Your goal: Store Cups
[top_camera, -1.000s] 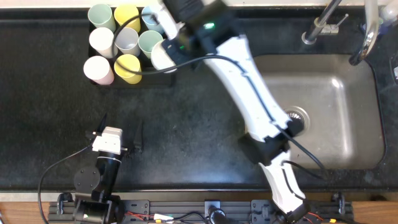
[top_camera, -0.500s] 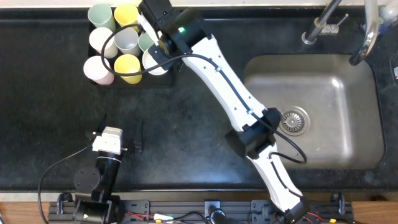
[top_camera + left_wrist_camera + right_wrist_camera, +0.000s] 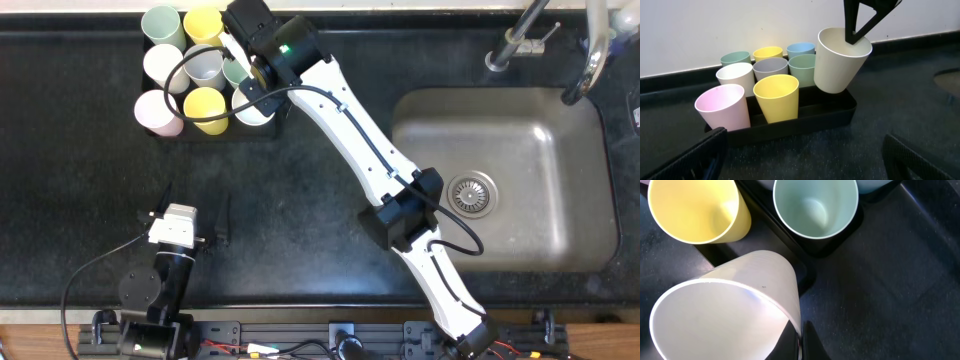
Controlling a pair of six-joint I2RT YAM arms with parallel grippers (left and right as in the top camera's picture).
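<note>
Dark speckled tabletop (image 3: 300, 230) is running the width of a kitchen worktop, with a steel sink (image 3: 540, 180) and its faucet (image 3: 515, 40) sitting at the right end and a pale wall standing behind. A black tray (image 3: 805, 117) is sitting near the back edge, well to the left of the sink. It is carrying eight upright cups in three rows. A sage cup (image 3: 735, 57), a yellow cup at the back (image 3: 767, 52) and a blue cup (image 3: 800, 49) are standing nearest the wall. A white cup (image 3: 735, 77), a grey cup (image 3: 770, 70) and a pale green cup (image 3: 802, 67) are filling the middle row. A pink cup (image 3: 722, 107) and a yellow cup at the front (image 3: 776, 97) are standing in the row closest to the arms.

The right arm is reaching diagonally across the tabletop from its base beside the sink. Its tool (image 3: 856, 35) is pinching a cream cup (image 3: 840, 60) by the rim. That cup is hanging tilted over the tray's remaining front corner slot, just beside the front yellow cup and in front of the pale green one. Whether its base is touching the tray cannot be told.

The left arm is sitting near its base at the lower left, well apart from the tray. Its tool (image 3: 196, 207) is standing wide and gripping nothing.
</note>
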